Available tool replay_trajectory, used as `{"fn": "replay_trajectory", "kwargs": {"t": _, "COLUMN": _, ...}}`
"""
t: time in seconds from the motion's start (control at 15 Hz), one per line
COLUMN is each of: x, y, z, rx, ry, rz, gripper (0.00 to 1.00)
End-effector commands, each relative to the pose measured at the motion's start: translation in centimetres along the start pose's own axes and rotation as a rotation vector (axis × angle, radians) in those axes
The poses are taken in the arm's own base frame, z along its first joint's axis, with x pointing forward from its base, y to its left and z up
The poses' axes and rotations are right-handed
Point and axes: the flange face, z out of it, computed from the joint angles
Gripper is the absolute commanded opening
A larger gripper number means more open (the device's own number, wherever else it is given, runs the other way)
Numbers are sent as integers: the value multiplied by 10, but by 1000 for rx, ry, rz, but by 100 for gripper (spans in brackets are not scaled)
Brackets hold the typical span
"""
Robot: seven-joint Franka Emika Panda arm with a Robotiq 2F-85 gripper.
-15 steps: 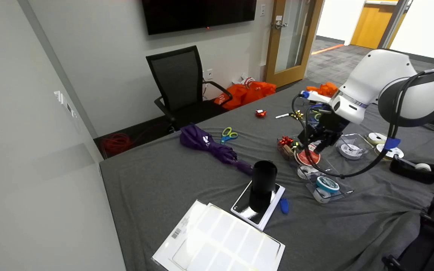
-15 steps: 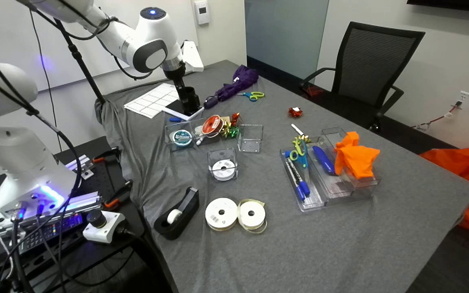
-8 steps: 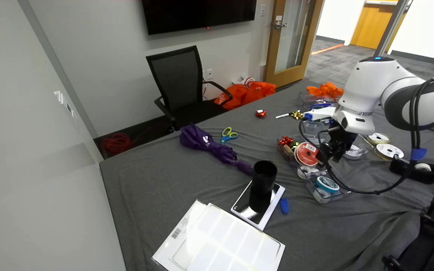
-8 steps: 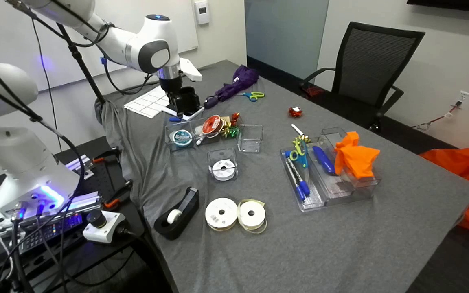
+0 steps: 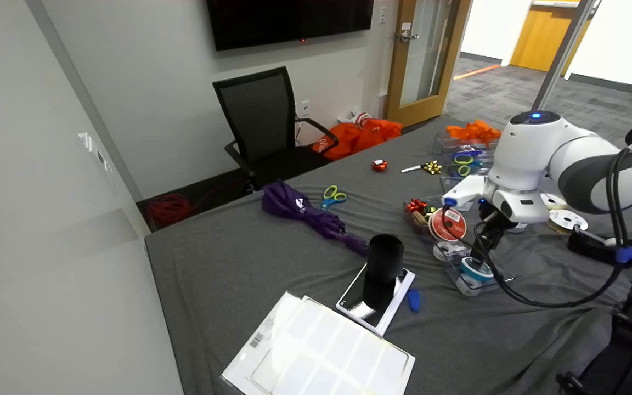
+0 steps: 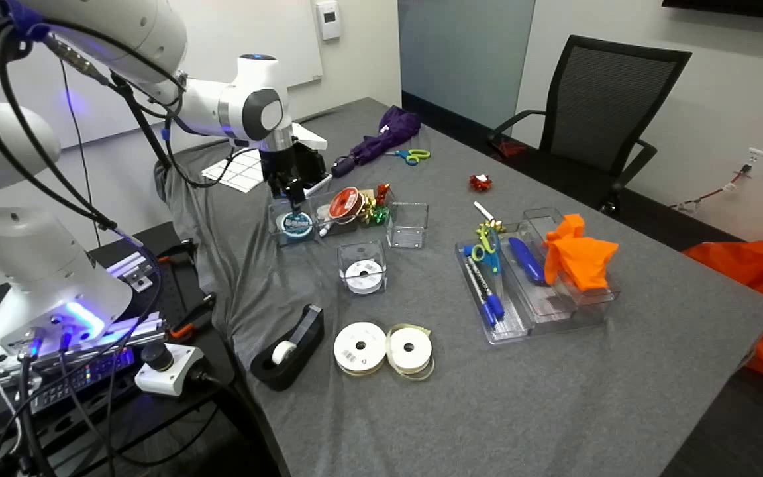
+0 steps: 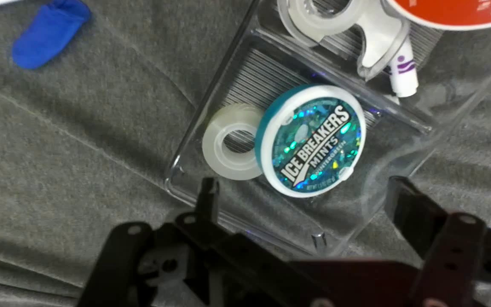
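My gripper [image 7: 303,187] stands open, its two dark fingers wide apart with nothing between them. Just ahead of the fingertips in the wrist view lies a round teal and white mint tin [image 7: 313,145], tilted against a translucent tape roll [image 7: 232,155]. Both rest in a clear plastic bin [image 7: 258,76]. The neighbouring compartment holds white tape [image 7: 326,25], a white marker [image 7: 404,72] and a red ribbon spool [image 7: 463,10]. In an exterior view the gripper [image 6: 293,199] hangs right above the mint tin [image 6: 297,225]; whether it touches cannot be told.
A black cup [image 5: 385,255] stands on a white box [image 5: 390,312] near a blue object [image 5: 413,300]. A purple umbrella [image 5: 316,216] lies beyond. Elsewhere are a clear bin with a white spool [image 6: 363,276], a tape dispenser [image 6: 289,351] and an organizer [image 6: 554,305].
The arm has swung from near the red ribbon spool across to the mint tin's bin and come lower. The gripper has stayed open; the objects on the table have not moved.
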Motion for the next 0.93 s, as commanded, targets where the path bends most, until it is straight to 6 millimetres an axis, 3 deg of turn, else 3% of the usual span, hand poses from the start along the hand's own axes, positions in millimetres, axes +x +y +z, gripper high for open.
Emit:
{"fn": "replay_trajectory", "kwargs": {"t": 0.0, "x": -4, "y": -4, "z": 19, "rx": 40, "ry": 11, "rz": -50, "gripper": 100}}
{"fn": "replay_trajectory", "kwargs": {"t": 0.67, "x": 5, "y": 5, "z": 57, "rx": 62, "ry": 38, "rz": -137, "gripper": 100}}
{"fn": "replay_trajectory", "kwargs": {"t": 0.87, "x": 4, "y": 4, "z": 57, "rx": 95, "ry": -37, "rz": -183, "gripper": 100}}
